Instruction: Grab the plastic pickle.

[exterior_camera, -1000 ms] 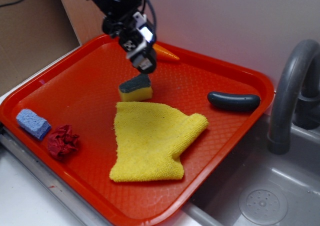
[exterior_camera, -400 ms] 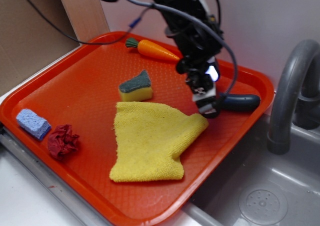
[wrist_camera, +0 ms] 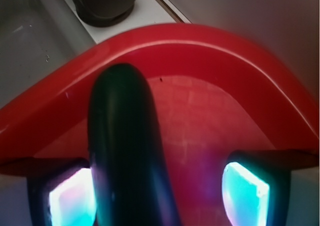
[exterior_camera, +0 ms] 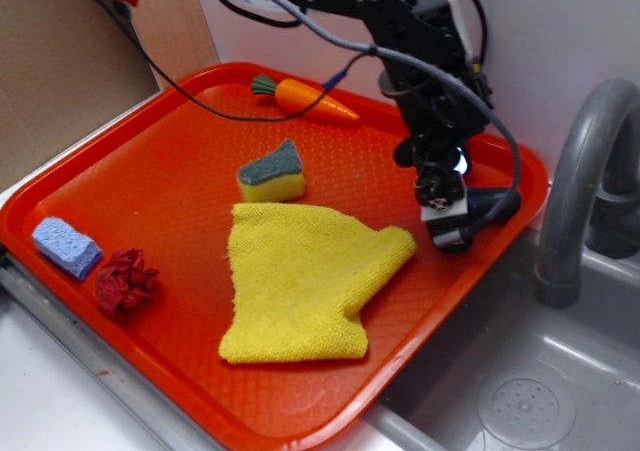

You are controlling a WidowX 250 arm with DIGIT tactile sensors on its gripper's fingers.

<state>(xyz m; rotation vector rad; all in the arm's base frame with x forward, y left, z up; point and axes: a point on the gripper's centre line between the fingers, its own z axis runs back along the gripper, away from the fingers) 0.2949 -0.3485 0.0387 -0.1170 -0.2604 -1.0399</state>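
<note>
Your red tray (exterior_camera: 150,161) holds everything; the plastic pickle (wrist_camera: 127,151) lies near its back-right corner by the sink. End effector (wrist_camera: 159,191) is down over it, fingers spread w/ the pickle between them, hard against the left pad (wrist_camera: 70,201), gap on the right. Approach looks done; closing & lifting are what's left, nothing gripped yet

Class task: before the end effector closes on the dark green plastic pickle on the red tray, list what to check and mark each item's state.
1. End effector open: ok.
2. Glossy dark green plastic pickle between the fingers: ok.
3. Pickle centred in the gap: not ok, it sits against the left finger.
4. Pickle lying on the red plastic tray: ok.
5. Yellow cloth clear of the end effector: ok.
6. Fingertips low enough: cannot tell.
</note>
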